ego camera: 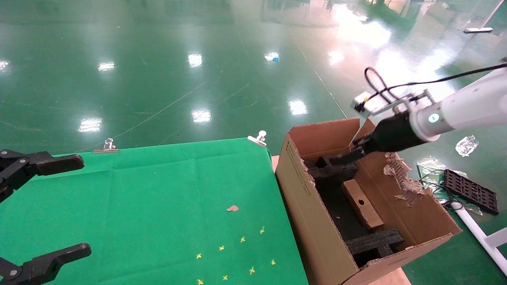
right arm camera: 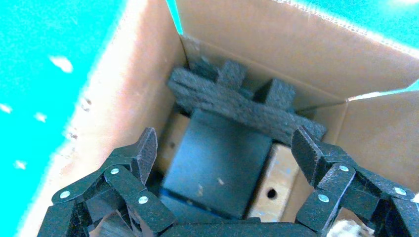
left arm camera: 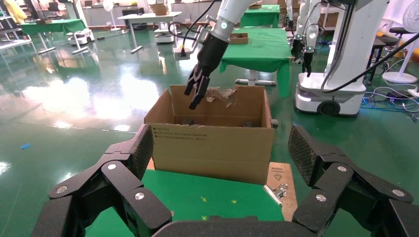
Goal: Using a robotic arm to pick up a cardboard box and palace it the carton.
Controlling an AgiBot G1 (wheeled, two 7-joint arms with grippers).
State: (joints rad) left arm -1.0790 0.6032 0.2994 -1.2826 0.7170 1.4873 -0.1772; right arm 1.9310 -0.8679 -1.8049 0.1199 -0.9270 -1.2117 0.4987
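The small cardboard box (ego camera: pixel 361 203), slim with one round hole, lies inside the large carton (ego camera: pixel 305 198) between black foam inserts (ego camera: pixel 332 170). It also shows in the right wrist view (right arm camera: pixel 276 185) beside a dark foam block. My right gripper (ego camera: pixel 344 156) on the white robotic arm (ego camera: pixel 467 107) is open and empty, inside the carton's far end. It also shows in the left wrist view (left arm camera: pixel 196 94) reaching into the carton (left arm camera: pixel 212 145). My left gripper (ego camera: pixel 59 206) is open and empty over the green table at the left.
The green cloth table (ego camera: pixel 158 206) has yellow cross marks and a paper scrap (ego camera: pixel 233 208). Metal clips (ego camera: pixel 258 138) hold the cloth. The carton's right wall has a torn ragged edge (ego camera: pixel 402 178). A black tray (ego camera: pixel 470 190) and cables lie on the floor at the right.
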